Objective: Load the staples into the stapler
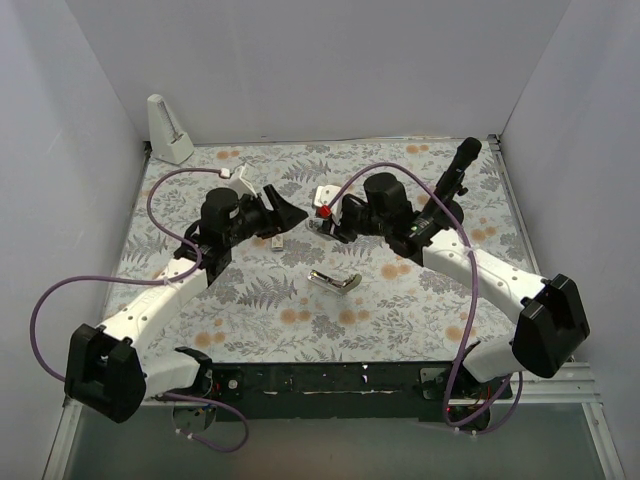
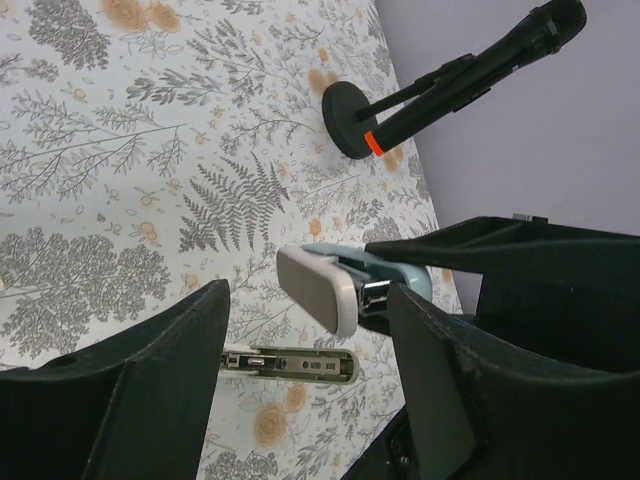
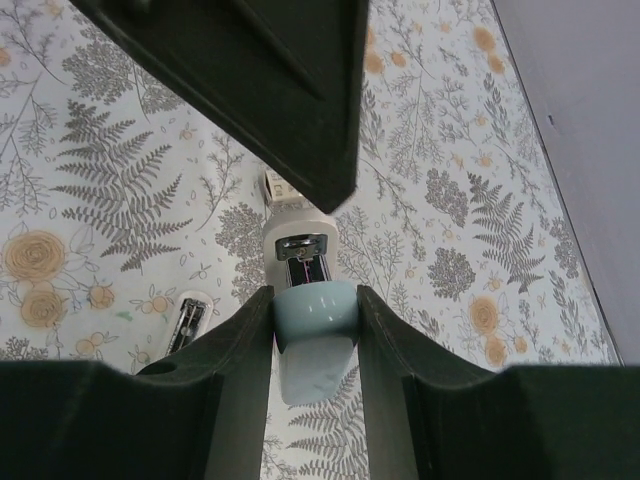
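Note:
My right gripper is shut on the light-blue stapler and holds it above the table. The stapler's beige lid is swung open, so the silver inner rail shows. The open lid sits ahead of the fingertips of my left gripper, close to the right finger and well apart from the left one; that gripper is open. In the top view the two grippers meet at mid-table. The small staples box lies on the cloth below them.
A silver bar lies on the floral cloth in front of the grippers. A black microphone on a round stand stands at the back right. A white wedge-shaped object sits in the back left corner. Walls enclose three sides.

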